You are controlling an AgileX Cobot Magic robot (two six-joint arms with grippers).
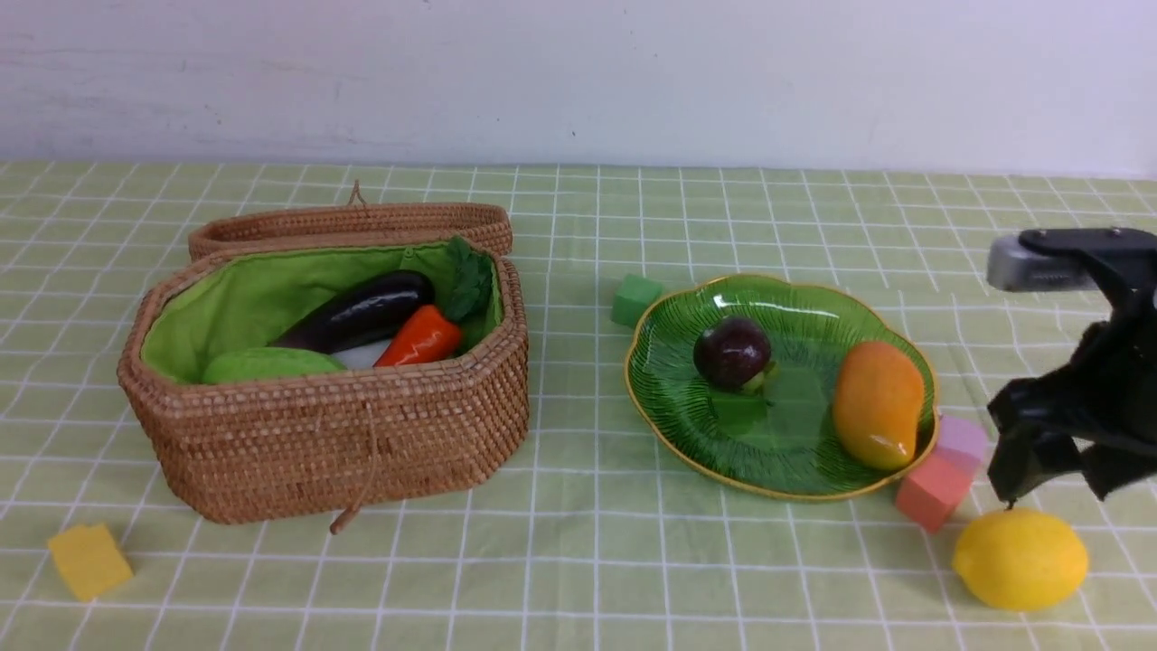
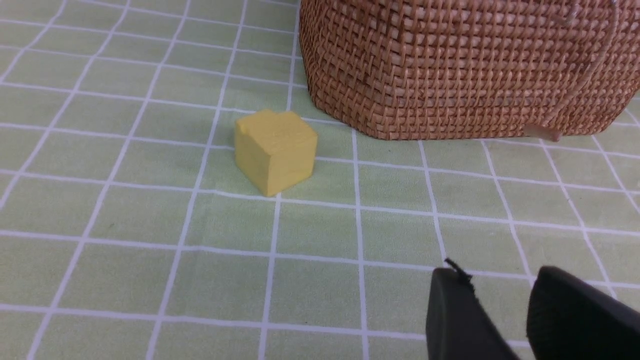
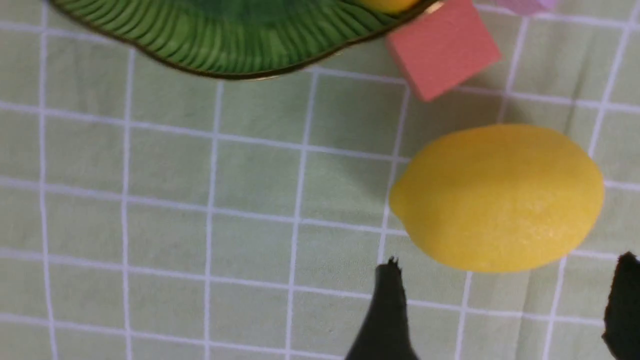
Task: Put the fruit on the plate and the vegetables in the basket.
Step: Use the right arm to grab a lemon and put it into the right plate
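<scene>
The yellow lemon [image 1: 1020, 558] [image 3: 497, 197] lies on the cloth near the front right, outside the plate. My right gripper [image 1: 1056, 493] [image 3: 507, 260] hangs just above it, open wide, its fingertips level with the lemon's near edge and apart from it. The green plate [image 1: 795, 452] [image 3: 215, 50] holds the dark purple ball [image 1: 732, 351] and the mango [image 1: 877, 402]. The wicker basket [image 1: 334, 443] [image 2: 465, 70] holds the eggplant [image 1: 362, 312], red pepper, green gourd [image 1: 267, 364] and a sliver of white radish [image 1: 362, 354]. My left gripper [image 2: 500, 272] shows only in its wrist view, slightly open over bare cloth.
A salmon cube [image 1: 931, 493] [image 3: 442, 47] and a pale pink cube [image 1: 963, 440] sit between the plate's rim and the lemon. A green cube [image 1: 634, 300] stands behind the plate. A yellow cube [image 1: 88, 561] [image 2: 275, 150] lies front left of the basket. The basket's lid [image 1: 352, 226] lies open behind it.
</scene>
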